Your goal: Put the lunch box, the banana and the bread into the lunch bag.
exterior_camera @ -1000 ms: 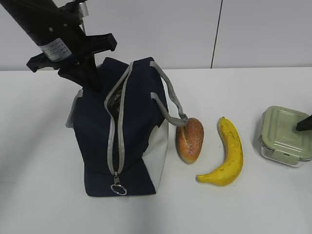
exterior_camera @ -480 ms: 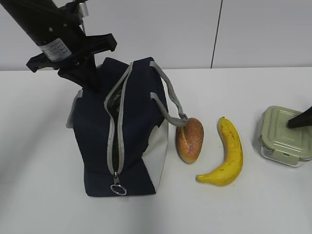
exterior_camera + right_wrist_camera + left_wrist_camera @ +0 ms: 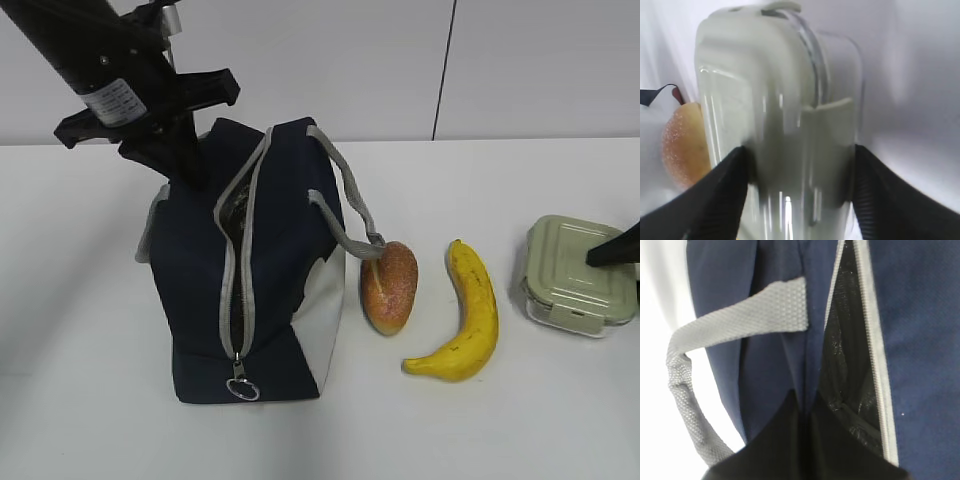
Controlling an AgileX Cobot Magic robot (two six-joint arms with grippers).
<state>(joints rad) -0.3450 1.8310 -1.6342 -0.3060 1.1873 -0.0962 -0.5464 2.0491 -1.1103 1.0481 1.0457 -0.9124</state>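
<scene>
Lunch bag (image 3: 250,270) is stood upright on the white tabletop (image 3: 90,420), left of centre. The top zipper is seen partly open, with the ring pull (image 3: 243,385) hung at the near end. The left gripper (image 3: 805,415) is clenched on the bag's navy fabric just beside the zipper opening, at the far left top edge; in the left wrist view a fold of cloth is pinched between the black fingers and the dark lining is exposed. One grey handle (image 3: 715,340) is looped off to the left of it.

Bread (image 3: 389,286) is laid on the tabletop just beside the bag's white side panel, touched by the end of the other handle (image 3: 345,200). Banana (image 3: 465,315) is laid to the right of the bread, apart from it, curve bulging to the right.

Lunch box (image 3: 578,275) is set near the right edge, lid on. The right gripper (image 3: 800,172) is placed around it: in the right wrist view one black finger (image 3: 715,195) is seen on each side of the box, against or just beside its walls. A firm grasp cannot be told; the box appears blurred there. Only a dark tip of that gripper is visible in the exterior view.
</scene>
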